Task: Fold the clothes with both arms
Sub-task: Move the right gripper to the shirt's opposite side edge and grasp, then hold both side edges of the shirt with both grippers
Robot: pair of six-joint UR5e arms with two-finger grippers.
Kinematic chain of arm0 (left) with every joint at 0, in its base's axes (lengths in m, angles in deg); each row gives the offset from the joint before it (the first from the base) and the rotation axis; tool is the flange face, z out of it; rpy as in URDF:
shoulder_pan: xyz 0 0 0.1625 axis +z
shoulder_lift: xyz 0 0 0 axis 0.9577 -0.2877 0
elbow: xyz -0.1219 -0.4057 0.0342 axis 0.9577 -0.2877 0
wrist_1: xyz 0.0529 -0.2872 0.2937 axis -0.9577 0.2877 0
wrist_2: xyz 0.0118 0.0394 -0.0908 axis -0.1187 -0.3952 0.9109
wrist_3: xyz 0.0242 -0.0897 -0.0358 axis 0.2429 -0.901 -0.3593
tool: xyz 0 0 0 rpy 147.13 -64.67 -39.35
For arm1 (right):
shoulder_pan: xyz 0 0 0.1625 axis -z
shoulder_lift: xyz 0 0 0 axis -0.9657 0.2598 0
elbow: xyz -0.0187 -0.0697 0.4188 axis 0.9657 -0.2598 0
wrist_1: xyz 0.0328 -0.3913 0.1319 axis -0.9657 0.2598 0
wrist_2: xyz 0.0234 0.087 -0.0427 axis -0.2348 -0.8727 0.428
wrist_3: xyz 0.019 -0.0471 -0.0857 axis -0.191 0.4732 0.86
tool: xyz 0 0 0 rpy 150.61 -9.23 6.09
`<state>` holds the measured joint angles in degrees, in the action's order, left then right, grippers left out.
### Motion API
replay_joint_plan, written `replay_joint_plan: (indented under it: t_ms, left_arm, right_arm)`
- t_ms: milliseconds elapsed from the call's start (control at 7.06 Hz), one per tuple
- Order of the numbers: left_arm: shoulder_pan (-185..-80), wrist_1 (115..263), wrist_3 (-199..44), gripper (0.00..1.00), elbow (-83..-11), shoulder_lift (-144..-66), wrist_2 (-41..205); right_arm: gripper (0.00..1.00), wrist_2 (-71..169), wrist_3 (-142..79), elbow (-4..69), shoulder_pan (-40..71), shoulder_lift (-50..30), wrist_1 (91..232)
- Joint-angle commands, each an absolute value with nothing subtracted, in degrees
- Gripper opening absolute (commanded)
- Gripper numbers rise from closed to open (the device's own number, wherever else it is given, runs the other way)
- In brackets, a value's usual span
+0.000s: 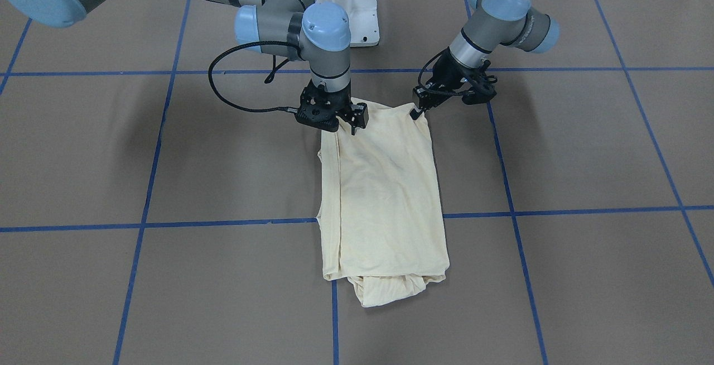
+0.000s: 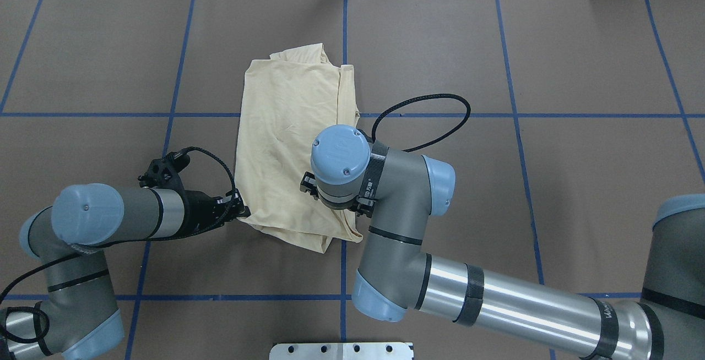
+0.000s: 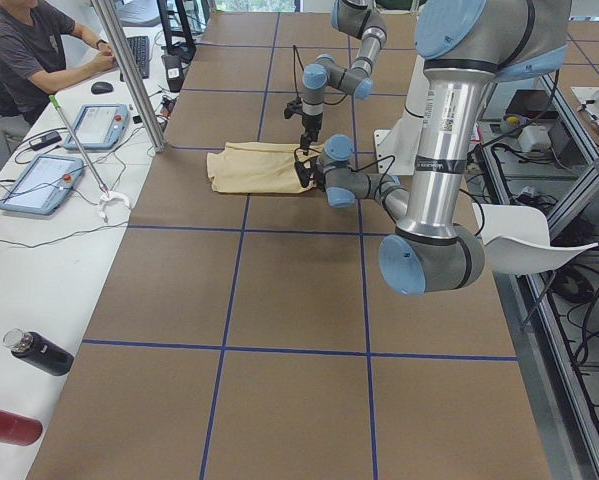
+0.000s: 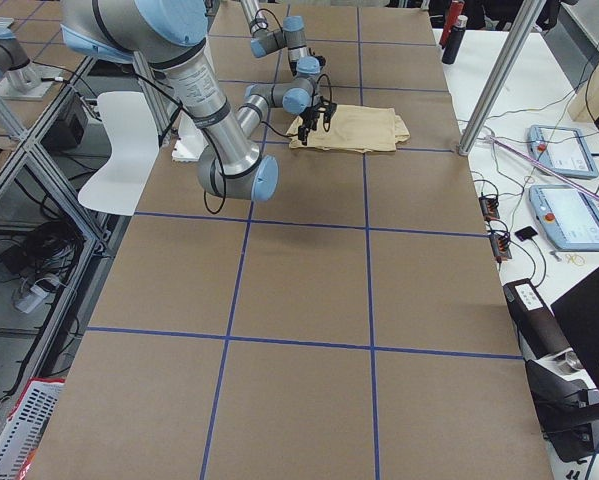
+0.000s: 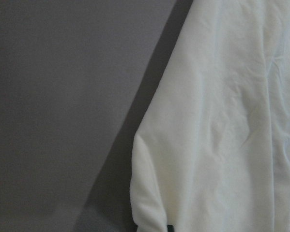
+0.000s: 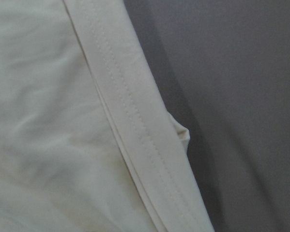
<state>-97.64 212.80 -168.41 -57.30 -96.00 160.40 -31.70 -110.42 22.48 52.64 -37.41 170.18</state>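
1. Currently the T-shirt [image 1: 385, 186] is lying flat on the worktop [image 1: 585, 147] as a long, narrow rectangle with its print not showing. Some bunched layers are sticking out at the end far from the robot.
2. Both arms are working at the robot-side end. The left end effector [image 1: 417, 111] is sitting at the corner on its own side, and the right end effector [image 1: 350, 119] is hanging over the other.
3. Left end effector: its wrist camera is showing a dark fingertip against the cloth, and it is standing nearly shut, gripping the corner.
4. Right end effector: the wrist is hiding it from overhead, and its own camera is showing only the stitched hem [image 6: 135, 121] and bare worktop. It is standing wide open.
5. Judgement: the step in hand is taking hold of the near end for a fold towards the far end.
6. To do it well, each end effector should be catching every layer at its corner, not the top ply alone — thin fabric is otherwise likely to peel apart. The right should be closing at like depth to the left, then both lifting level and travelling together, keeping the edge taut so it lands square.
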Motion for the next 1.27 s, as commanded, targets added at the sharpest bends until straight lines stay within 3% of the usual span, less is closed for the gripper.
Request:
replay_joint_plan:
  t_ms: [0, 1132]
  left_arm:
    - [-97.7, 212.8, -168.4, 0.0, -57.7, -95.9, 161.0]
    - [-97.6, 212.8, -168.4, 0.0, -58.1, -95.8, 161.0]
  right_arm:
    - [1.0, -31.7, -109.9, 21.8, 53.1, -37.4, 170.2]
    - [0.95, -31.8, -109.9, 21.5, 53.8, -37.4, 170.0]
